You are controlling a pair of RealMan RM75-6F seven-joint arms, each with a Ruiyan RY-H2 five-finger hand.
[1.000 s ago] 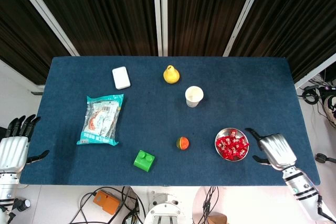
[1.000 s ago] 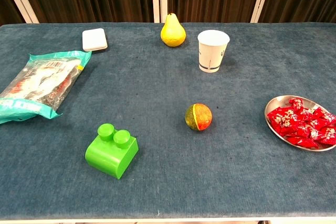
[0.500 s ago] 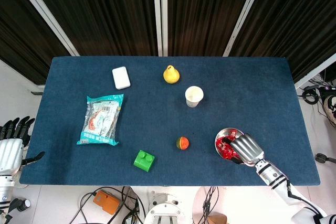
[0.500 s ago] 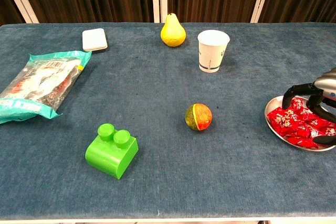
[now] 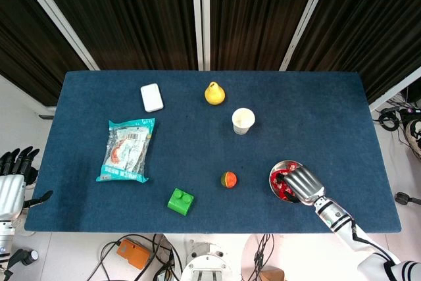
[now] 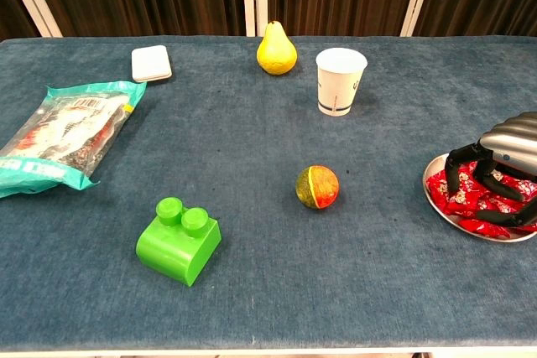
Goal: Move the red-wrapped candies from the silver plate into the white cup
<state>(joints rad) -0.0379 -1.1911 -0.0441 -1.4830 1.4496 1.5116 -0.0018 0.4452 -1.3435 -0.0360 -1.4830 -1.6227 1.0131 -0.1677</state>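
Right hand [image 6: 502, 167] is down over the silver plate [image 6: 435, 199], with its dark fingers [image 6: 454, 175] bent into the pile of red-wrapped candies [image 6: 457, 200]; I cannot tell if it has hold of one. Up the desk [image 6: 252, 123] from the plate, well apart, stands the white cup [image 6: 340, 81], upright. Left hand [image 5: 12, 182] hangs off the desk's far end from the plate, fingers apart, holding nothing.

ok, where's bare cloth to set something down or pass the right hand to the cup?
Bare cloth runs from the silver plate up to the white cup, and across the far right. Crowded: right hand over the candies; orange ball left of them.
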